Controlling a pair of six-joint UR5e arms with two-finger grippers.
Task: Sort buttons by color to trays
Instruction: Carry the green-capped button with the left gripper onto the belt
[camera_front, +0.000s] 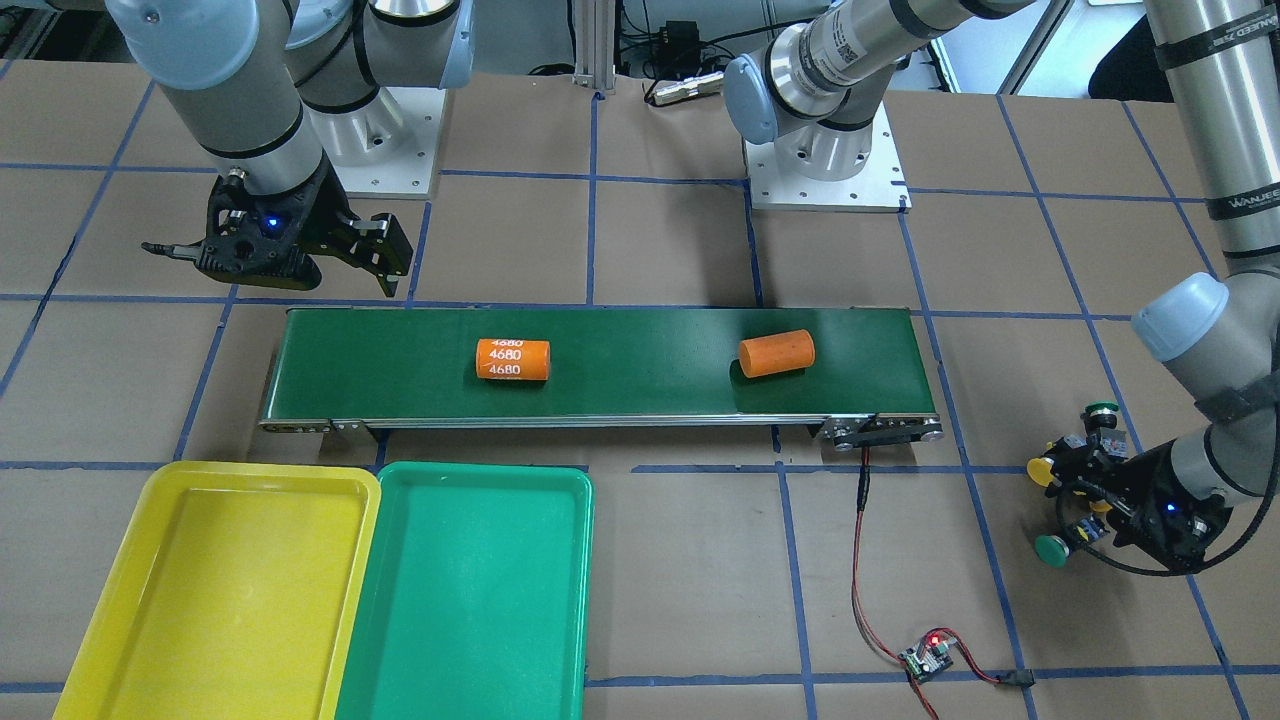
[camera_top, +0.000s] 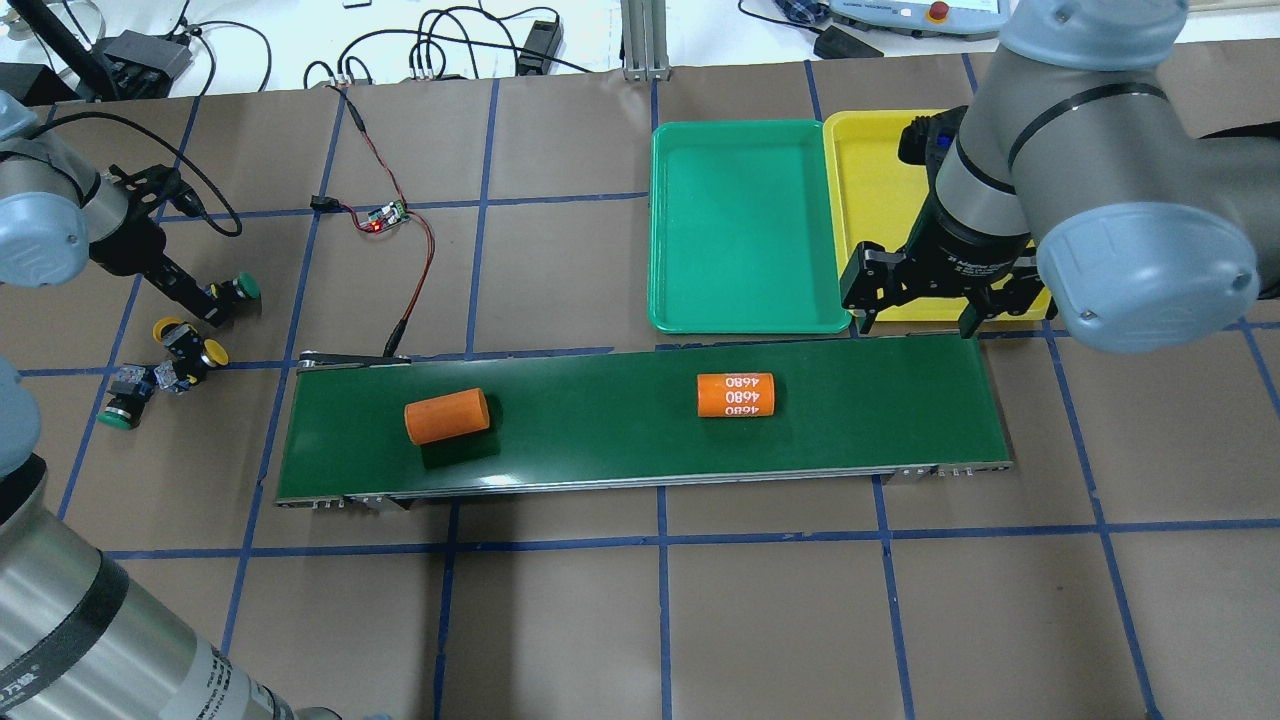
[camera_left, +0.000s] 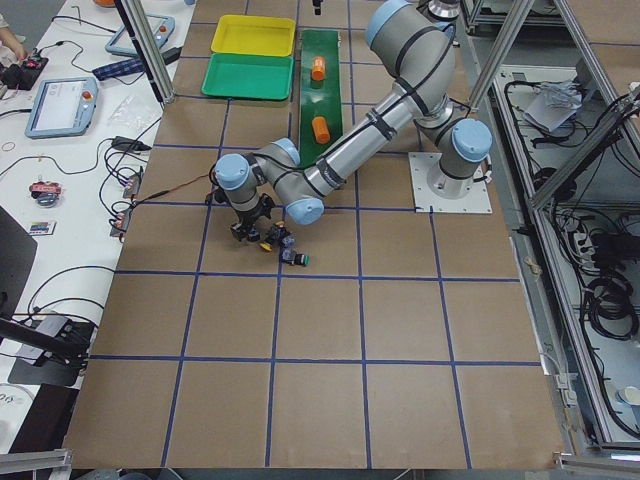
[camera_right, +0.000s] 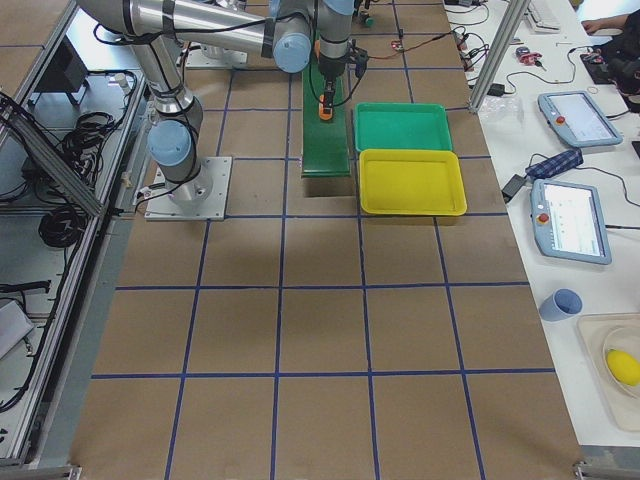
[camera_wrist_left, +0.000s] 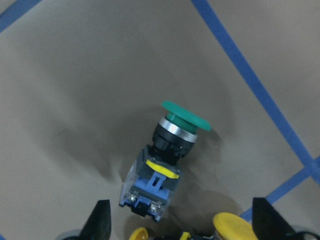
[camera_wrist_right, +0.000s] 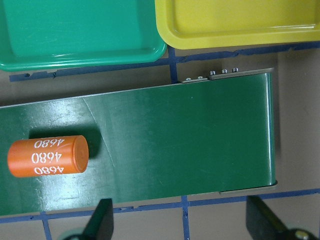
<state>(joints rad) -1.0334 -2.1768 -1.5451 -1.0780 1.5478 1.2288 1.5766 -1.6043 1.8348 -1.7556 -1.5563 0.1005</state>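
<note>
Buttons (camera_top: 188, 348), two yellow and two green, lie clustered on the counter (camera_top: 600, 620) at the robot's left end, well apart from the bare yellow tray (camera_top: 875, 190) and green tray (camera_top: 745, 230). Left fingers (camera_top: 205, 302) hang spread around a toppled green button (camera_wrist_left: 175, 132), gripping nothing. Right fingers (camera_top: 918, 312) hover released over the belt (camera_top: 620, 440). The first pick looks under way. Next: descend, squeeze its body, carry it to the green tray.

Buttons (camera_top: 212, 352) unsorted beside the conveyor belt (camera_top: 600, 450)
They cluster off its left end; the green tray (camera_top: 745, 225) and the yellow tray (camera_top: 875, 180) lie just beyond its right half.
</note>
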